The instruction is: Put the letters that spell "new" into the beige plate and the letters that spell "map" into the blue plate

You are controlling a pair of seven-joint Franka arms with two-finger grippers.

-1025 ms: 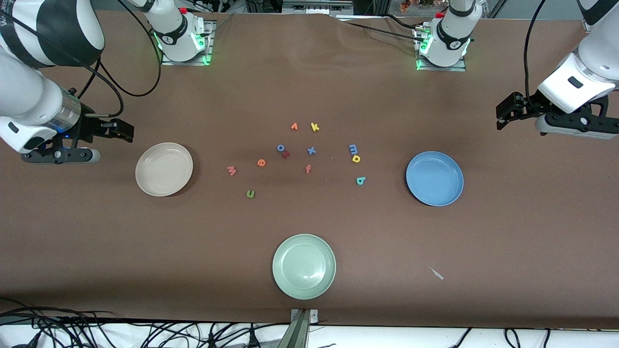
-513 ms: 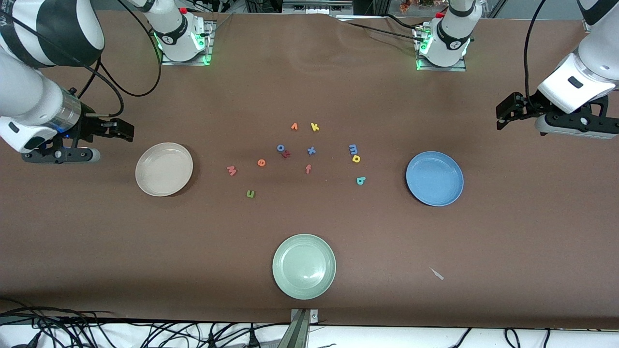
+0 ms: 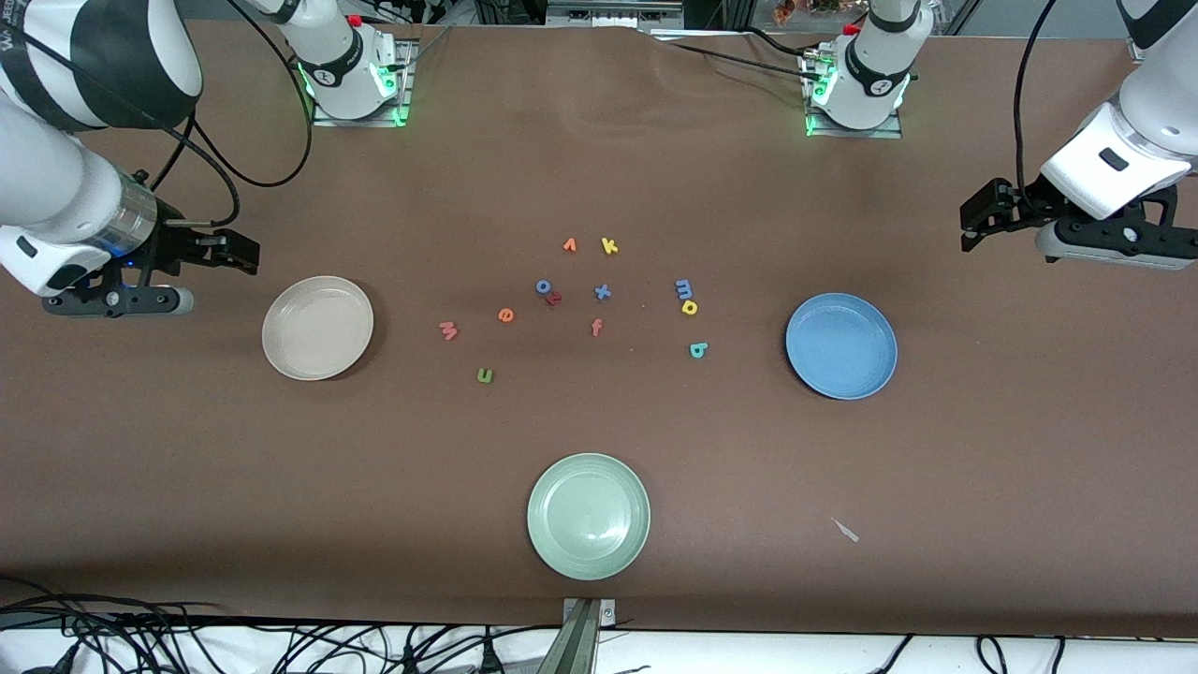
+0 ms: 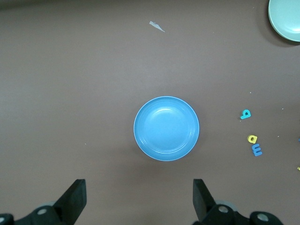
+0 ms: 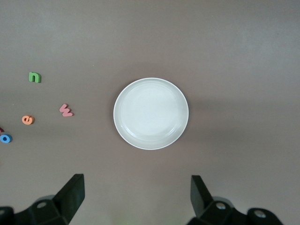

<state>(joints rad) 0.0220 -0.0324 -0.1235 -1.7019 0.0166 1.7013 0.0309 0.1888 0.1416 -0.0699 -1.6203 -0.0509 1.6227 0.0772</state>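
Observation:
The empty beige plate (image 3: 317,328) (image 5: 151,113) lies toward the right arm's end, the empty blue plate (image 3: 840,345) (image 4: 166,128) toward the left arm's end. Between them lie the pink w (image 3: 448,329), orange e (image 3: 505,315) and green n (image 3: 484,375) by the beige plate. The blue m (image 3: 684,287), yellow a (image 3: 690,306) and teal p (image 3: 698,350) lie by the blue one. My right gripper (image 3: 239,253) (image 5: 137,194) hangs open over bare table beside the beige plate. My left gripper (image 3: 978,220) (image 4: 139,197) hangs open over bare table beside the blue plate.
A pale green plate (image 3: 588,516) sits near the front edge. Other letters lie mid-table: orange v (image 3: 569,245), yellow k (image 3: 609,246), blue o (image 3: 543,286), a red letter (image 3: 554,299), blue x (image 3: 603,292), orange f (image 3: 596,328). A paper scrap (image 3: 845,530) lies beside the green plate.

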